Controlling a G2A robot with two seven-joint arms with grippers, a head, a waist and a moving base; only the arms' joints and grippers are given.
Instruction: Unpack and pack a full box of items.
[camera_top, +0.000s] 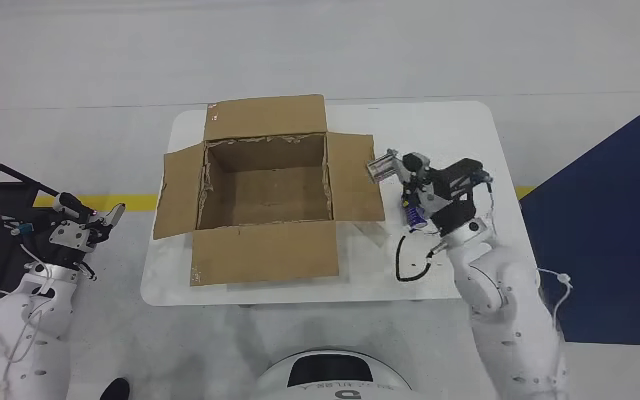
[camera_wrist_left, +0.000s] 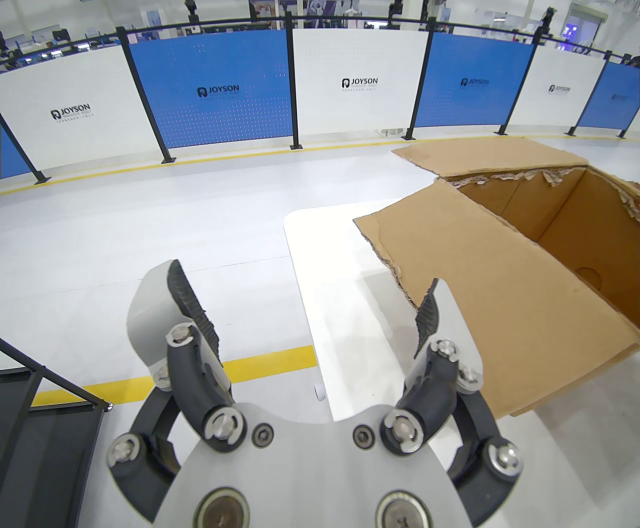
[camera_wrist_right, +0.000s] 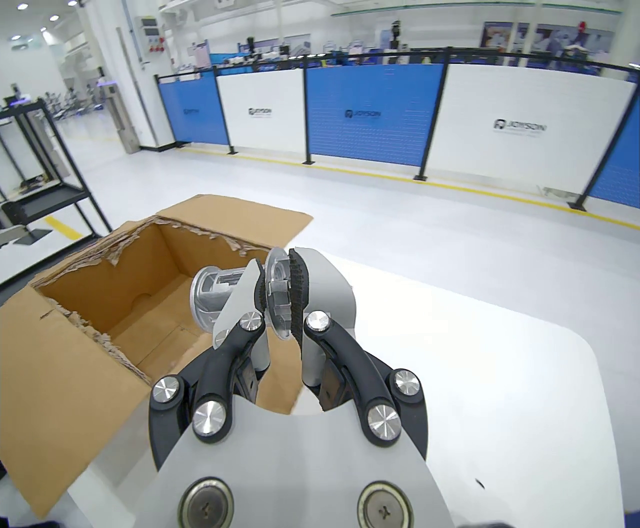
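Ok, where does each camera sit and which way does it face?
Top view: above the arms, looking down on table and open box; both arms show.
Left wrist view: off the table's edge, facing the box; open left gripper.
Right wrist view: over the table, facing the box; right gripper holding a metal part.
Shared: the box.

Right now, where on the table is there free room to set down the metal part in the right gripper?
Bare: the table's far right corner, between the cardboard box's right flap and the table edges; also the box's floor. Crowded: left and near flaps almost reach the table edges; the right gripper hangs by the right flap.
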